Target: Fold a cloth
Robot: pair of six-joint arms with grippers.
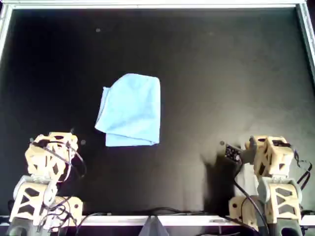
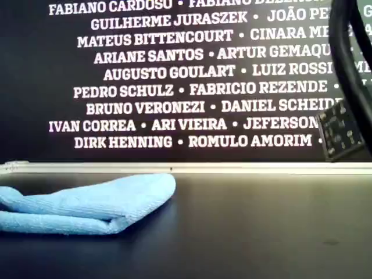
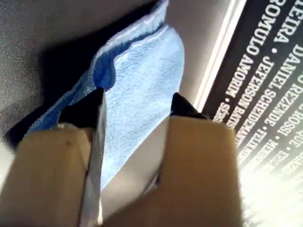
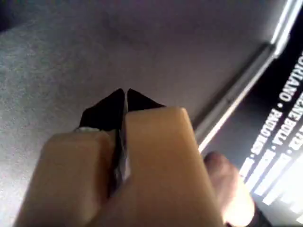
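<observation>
The sky-blue cloth lies folded over in layers on the black table, left of centre in the overhead view. It shows low at the exterior view's left. My first gripper is open and empty, with the cloth ahead of its jaws. Its arm sits at the overhead view's lower left, apart from the cloth. My second gripper is shut and empty over bare table. Its arm sits at the overhead view's lower right.
A pale metal rim frames the black table. A dark wall with white names stands beyond the far rim. A small black board and cables hang by the second arm, and show at the exterior view's right.
</observation>
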